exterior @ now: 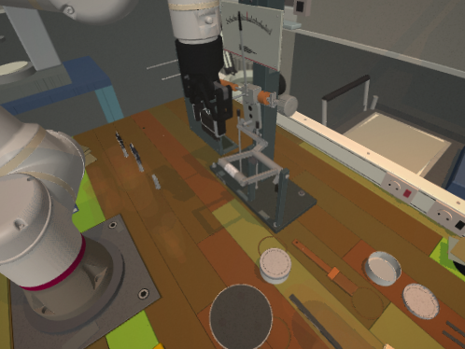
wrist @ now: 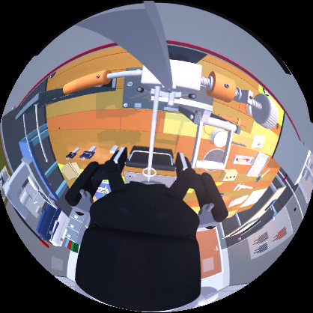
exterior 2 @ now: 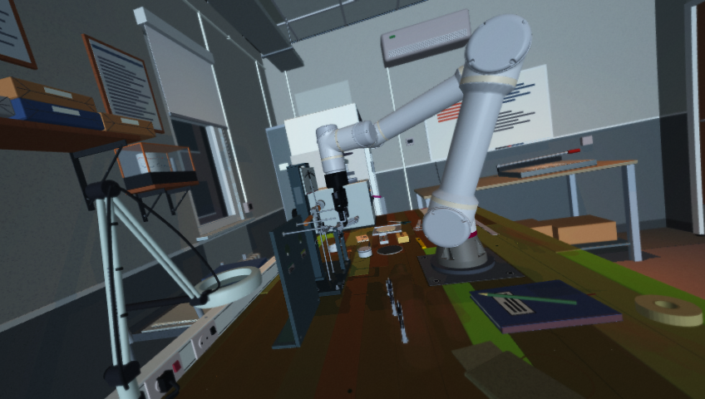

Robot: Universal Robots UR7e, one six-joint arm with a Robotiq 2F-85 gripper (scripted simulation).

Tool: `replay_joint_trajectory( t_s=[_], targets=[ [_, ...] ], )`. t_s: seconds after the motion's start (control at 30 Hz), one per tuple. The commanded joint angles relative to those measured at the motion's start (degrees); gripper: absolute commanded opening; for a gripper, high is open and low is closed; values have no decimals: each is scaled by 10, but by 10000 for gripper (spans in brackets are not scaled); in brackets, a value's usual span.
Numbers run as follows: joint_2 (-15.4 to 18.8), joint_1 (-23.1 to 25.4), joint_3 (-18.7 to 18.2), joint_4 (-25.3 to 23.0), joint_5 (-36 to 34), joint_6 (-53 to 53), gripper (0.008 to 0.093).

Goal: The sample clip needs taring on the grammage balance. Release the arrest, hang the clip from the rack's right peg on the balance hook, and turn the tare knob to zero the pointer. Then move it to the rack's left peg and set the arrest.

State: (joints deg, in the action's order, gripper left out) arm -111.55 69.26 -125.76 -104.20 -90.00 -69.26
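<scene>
The sample clip hangs by its thin wire from the balance, directly between the fingers of my gripper, which is open and holds nothing. In the side camera the gripper stands just left of the balance column, below the dial with its pointer. The orange arrest lever sticks out to the left of the beam block. The knurled tare knob sits at the right end, past an orange collar.
My arm's base fills the near left of the bench. Round sample dishes and a dark disc lie in front of the balance's base plate. A power strip rail runs behind it.
</scene>
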Motion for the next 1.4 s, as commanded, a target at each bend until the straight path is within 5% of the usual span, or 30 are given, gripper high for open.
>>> replay_joint_trajectory(
  t_s=[0.0,1.37],
  targets=[
    [0,0,1,0,0,0,780],
    [-14,0,67,81,0,0,780]
  ],
)
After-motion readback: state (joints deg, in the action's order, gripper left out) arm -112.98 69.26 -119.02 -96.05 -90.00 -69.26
